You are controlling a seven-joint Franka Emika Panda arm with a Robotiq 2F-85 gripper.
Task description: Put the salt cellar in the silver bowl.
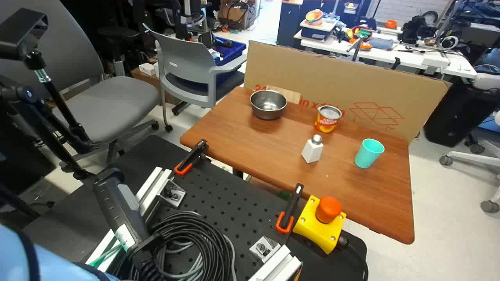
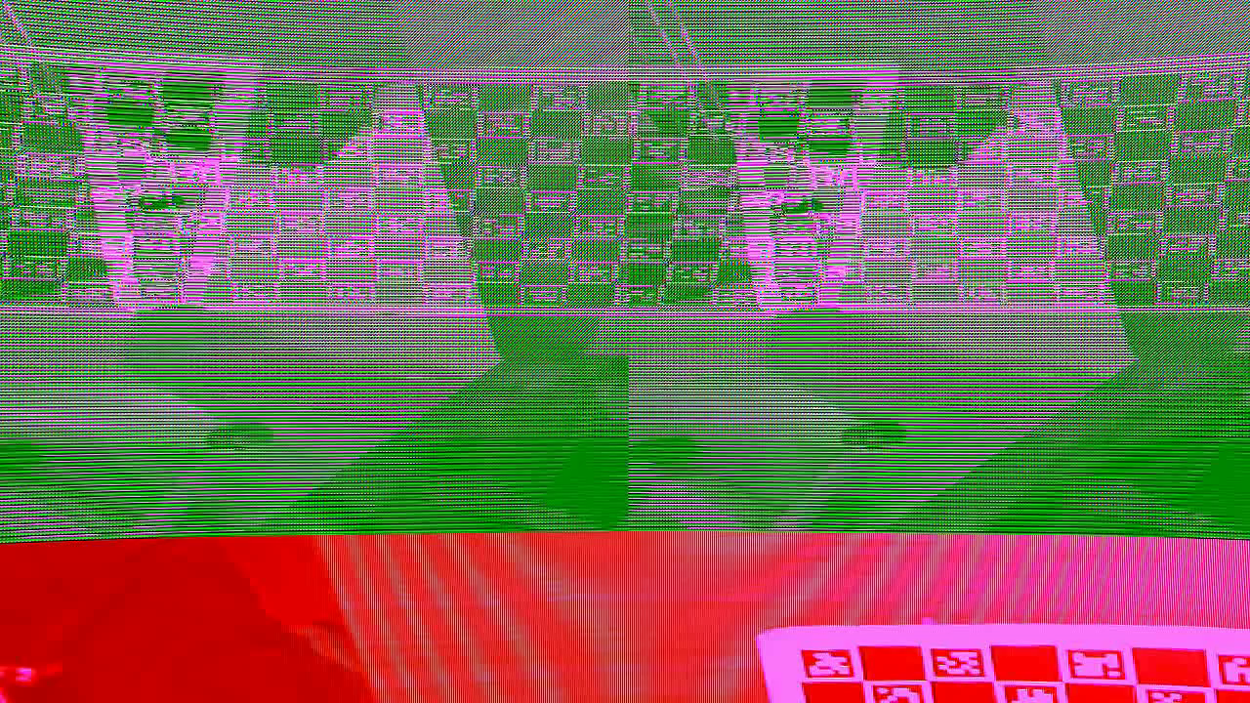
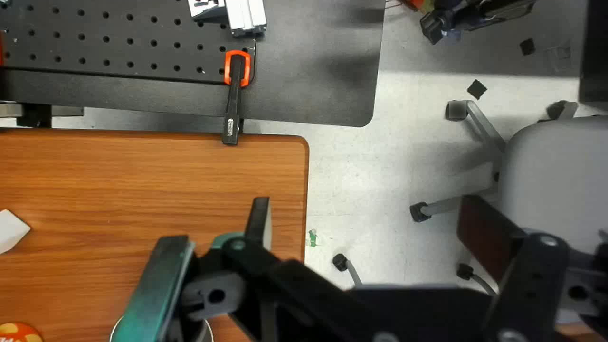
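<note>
The salt cellar (image 1: 312, 150) is a small white shaker with a silver round top. It stands on the brown wooden table (image 1: 242, 136), and part of its white body shows at the left edge of the wrist view (image 3: 11, 231). The silver bowl (image 1: 268, 107) stands at the table's far left corner in an exterior view and looks empty. A bit of its rim shows behind a finger in the wrist view (image 3: 207, 333). My gripper (image 3: 373, 228) is open with nothing between its fingers, high above the table's edge and the floor. It does not show in an exterior view.
An orange-yellow printed can (image 1: 326, 120) and a teal cup (image 1: 368, 153) stand on the table. A cardboard panel (image 1: 347, 89) stands along its far edge. Clamps (image 1: 290, 208) and a yellow emergency stop (image 1: 321, 223) line the black board (image 1: 234, 195). An exterior view (image 2: 625, 351) is garbled.
</note>
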